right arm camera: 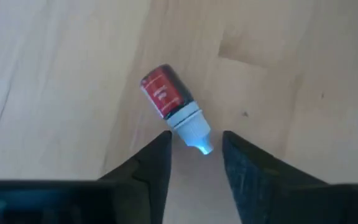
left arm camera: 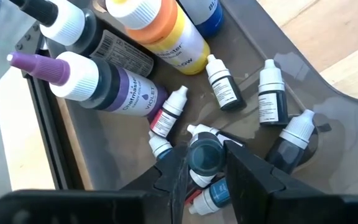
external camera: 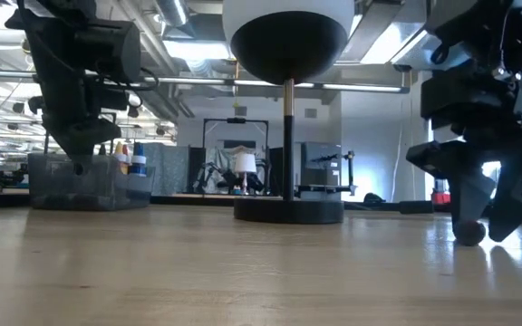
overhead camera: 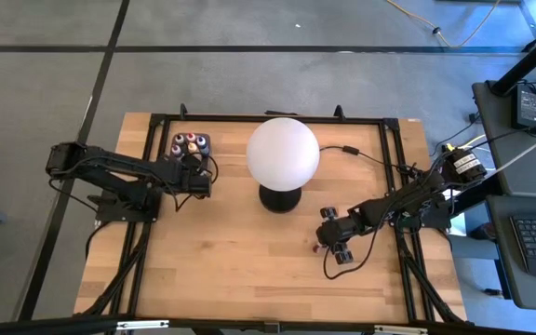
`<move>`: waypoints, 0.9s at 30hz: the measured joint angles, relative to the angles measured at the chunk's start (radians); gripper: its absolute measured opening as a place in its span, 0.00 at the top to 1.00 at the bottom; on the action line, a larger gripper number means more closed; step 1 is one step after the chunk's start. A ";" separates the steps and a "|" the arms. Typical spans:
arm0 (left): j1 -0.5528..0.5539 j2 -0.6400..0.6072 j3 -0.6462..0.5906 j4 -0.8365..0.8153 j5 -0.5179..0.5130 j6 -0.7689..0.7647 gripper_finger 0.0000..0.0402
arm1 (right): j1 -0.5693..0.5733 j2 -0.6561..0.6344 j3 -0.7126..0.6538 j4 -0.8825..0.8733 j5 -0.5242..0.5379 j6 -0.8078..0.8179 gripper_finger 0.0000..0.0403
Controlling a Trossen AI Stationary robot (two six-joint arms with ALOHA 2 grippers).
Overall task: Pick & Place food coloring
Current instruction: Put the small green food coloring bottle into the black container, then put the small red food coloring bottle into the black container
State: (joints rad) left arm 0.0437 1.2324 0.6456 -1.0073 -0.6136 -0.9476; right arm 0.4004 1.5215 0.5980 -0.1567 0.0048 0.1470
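High view, tray: dark grey tray (overhead camera: pixel 192 145) in upper left of frame, bottles with coloured caps packed inside.
High view, left gripper: left gripper (overhead camera: pixel 194 172) just below the tray's lower edge in frame, over its bottles.
High view, right gripper: right gripper (overhead camera: pixel 322 244) right of centre, low on the wooden table (overhead camera: pixel 231 261); tiny red bottle (overhead camera: pixel 315 247) at its tip, well apart from the tray.
High view, lamp: white globe lamp (overhead camera: pixel 283 152) at centre, between the 2 arms.
Low view, right side: right arm low at the table; small rounded thing at its tip on the wood, too blurred to name.
Low view, left side: left arm above the tray's wall.
Left wrist view, grip: fingers (left arm camera: pixel 253 180) closed around 1 small teal-blue bottle (left arm camera: pixel 204 155), seen end-on, above the pile of small dropper bottles.
Left wrist view, neighbours: large violet bottle (left arm camera: pixel 104 84) and orange-yellow bottle (left arm camera: pixel 166 31) in upper part of frame, standing in the tray.
Right wrist view, bottle: red bottle lying on its side at centre of frame, white cap pointing into the gap.
Right wrist view, jaws: partly open, either side of the cap tip, nothing held yet.
Risk 1: tapered cap squeezed by closing jaws, bottle likely to squirt out or roll away across the wood.
Risk 2: slim hold on the teal-blue bottle, possible slip back into the pile or knock to neighbours.
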 joint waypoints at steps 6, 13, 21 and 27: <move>0.000 0.000 0.000 0.001 0.001 0.046 0.76 | 0.000 0.001 -0.002 0.026 -0.012 -0.043 0.78; -0.001 0.000 0.000 0.000 0.004 0.071 0.77 | 0.000 0.001 -0.002 0.027 -0.013 -0.044 0.89; -0.001 0.000 0.000 0.000 0.004 0.071 0.77 | 0.000 0.001 -0.002 0.041 -0.010 -0.047 0.89; -0.001 0.000 0.000 -0.001 0.005 0.071 0.77 | 0.000 0.001 -0.002 0.041 -0.010 -0.048 0.88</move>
State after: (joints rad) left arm 0.0429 1.2324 0.6460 -1.0084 -0.6090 -0.8764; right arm 0.4007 1.5227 0.5961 -0.1162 -0.0048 0.0986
